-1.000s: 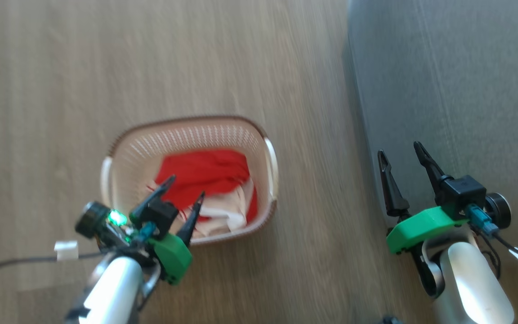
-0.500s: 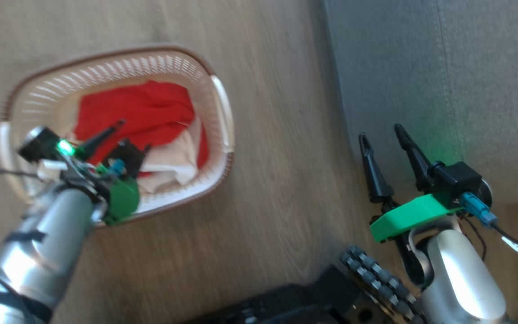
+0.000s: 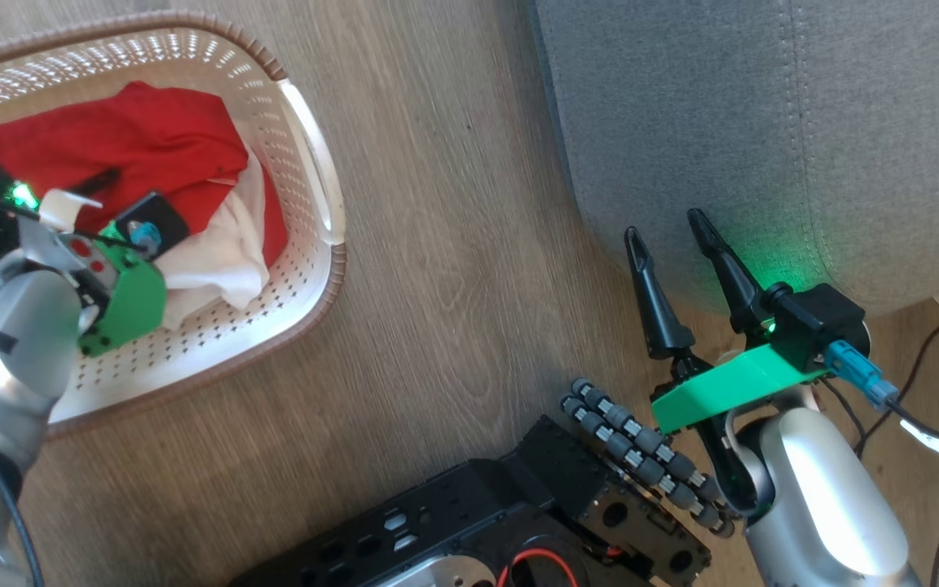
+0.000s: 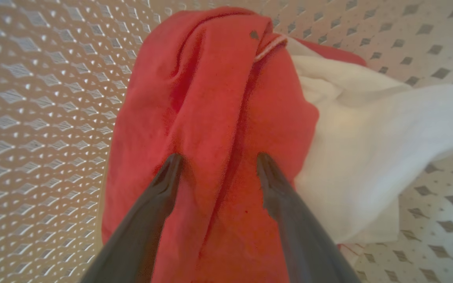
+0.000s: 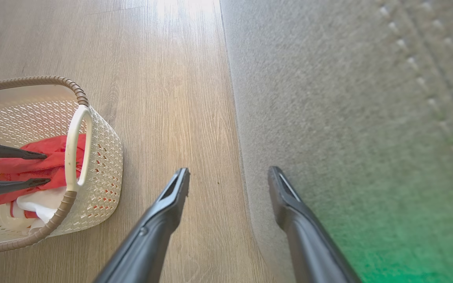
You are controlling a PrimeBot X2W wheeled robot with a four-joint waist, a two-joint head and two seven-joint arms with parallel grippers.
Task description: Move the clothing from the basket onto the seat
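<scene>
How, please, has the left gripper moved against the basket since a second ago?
Yes: the left gripper went from the near rim of the basket further in, over the clothing.

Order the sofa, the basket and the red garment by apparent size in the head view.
1. The sofa and the basket: about equal, both cut by the picture's edge, so unranked.
2. The red garment, clearly smallest.

The left claw [image 4: 218,156], jaws spread, seemingly touches the red clothing [image 4: 210,90] inside the basket [image 4: 45,98].
</scene>
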